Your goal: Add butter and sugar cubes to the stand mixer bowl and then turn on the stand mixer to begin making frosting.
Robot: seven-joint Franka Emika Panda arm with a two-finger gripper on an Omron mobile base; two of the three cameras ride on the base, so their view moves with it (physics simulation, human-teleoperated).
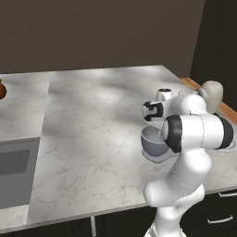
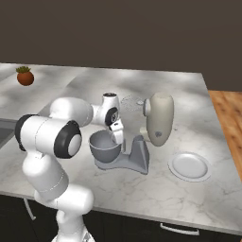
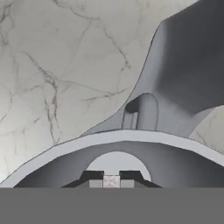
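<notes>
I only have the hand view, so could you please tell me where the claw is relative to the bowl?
Observer: The claw hangs just over the bowl, at its rim nearest the mixer neck.
Operator: Thanks. It pinches a pale cube; is the mixer head out of the way?
Observer: Yes, the head is tilted up, away from the bowl.
Operator: Anything beside the mixer?
Observer: A white plate lies on the counter, on the mixer's side away from the bowl.

Matte grey bowl (image 2: pixel 104 146), marble counter (image 2: pixel 142 189)
</notes>
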